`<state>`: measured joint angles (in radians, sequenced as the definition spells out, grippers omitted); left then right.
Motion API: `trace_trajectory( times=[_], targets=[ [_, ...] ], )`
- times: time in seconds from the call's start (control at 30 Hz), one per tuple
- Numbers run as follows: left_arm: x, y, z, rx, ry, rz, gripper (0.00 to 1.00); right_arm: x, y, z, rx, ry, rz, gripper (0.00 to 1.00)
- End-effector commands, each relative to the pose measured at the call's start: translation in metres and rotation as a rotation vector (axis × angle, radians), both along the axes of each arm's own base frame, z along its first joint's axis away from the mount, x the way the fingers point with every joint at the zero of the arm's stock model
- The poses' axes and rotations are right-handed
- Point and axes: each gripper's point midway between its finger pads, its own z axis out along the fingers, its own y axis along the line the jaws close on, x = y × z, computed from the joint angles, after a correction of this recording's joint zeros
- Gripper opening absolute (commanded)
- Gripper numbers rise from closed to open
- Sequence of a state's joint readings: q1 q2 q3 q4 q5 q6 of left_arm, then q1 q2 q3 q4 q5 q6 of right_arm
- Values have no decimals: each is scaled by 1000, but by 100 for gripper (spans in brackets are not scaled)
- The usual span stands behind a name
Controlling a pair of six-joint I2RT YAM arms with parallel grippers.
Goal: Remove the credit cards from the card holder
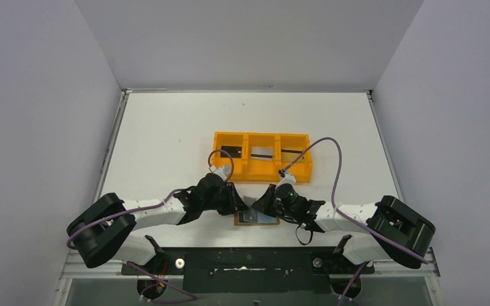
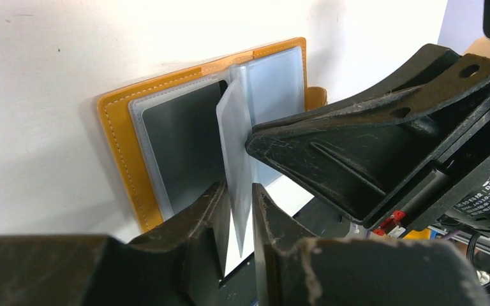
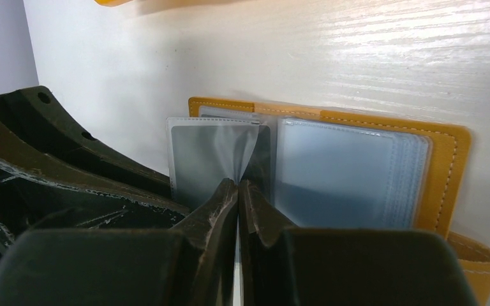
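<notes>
The card holder (image 1: 256, 219) lies open flat at the table's near edge, tan-orange (image 2: 118, 146) (image 3: 450, 172), with clear inner sleeves. A grey credit card (image 2: 182, 146) (image 3: 198, 153) sits in its outer sleeve. One translucent sleeve leaf (image 2: 235, 140) (image 3: 239, 150) stands upright. My right gripper (image 3: 238, 183) (image 1: 265, 199) is shut on that leaf's edge. My left gripper (image 2: 239, 191) (image 1: 239, 203) straddles the same leaf from the other side, jaws a narrow gap apart with table showing between them. Whether a card is inside the leaf I cannot tell.
A bright orange three-compartment tray (image 1: 261, 134) stands just beyond the holder, with a dark card (image 1: 233, 152) and two more cards (image 1: 261, 153) in its compartments. Both arms crowd the near middle. The right arm's purple cable loops over the tray's right end.
</notes>
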<state>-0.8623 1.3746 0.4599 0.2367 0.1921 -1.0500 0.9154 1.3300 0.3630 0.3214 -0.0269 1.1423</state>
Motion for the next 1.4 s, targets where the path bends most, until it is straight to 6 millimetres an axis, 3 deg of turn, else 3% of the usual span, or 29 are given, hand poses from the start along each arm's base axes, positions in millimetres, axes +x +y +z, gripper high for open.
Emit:
trace_trajectory(
  times=[0.0,0.13,0.23,0.4,0.6,1.03,1.17,1.37],
  targets=[
    [13,-16,25,-54,-73,-19,16,11,7,25,84,-66,-21,5],
    [11,-15,19,-40,-62,-25,6,12,7,28,69,-70,-16,13],
    [12,-16,19,-38,-63,-29,1,13,1,28,22,-64,-30,25],
    [12,-10,18,-2,-65,-28,0,16,-16,29,-54,-59,-85,50],
    [14,6,19,57,-77,-8,0,19,-28,44,-83,-90,-118,64],
    [23,41,26,281,-108,25,0,26,-32,49,-37,-124,-181,65],
    [28,37,28,336,-110,30,0,25,-40,38,-70,-79,-225,65],
    [31,12,26,380,-106,-12,4,26,-48,34,-104,-69,-257,65]
  ],
)
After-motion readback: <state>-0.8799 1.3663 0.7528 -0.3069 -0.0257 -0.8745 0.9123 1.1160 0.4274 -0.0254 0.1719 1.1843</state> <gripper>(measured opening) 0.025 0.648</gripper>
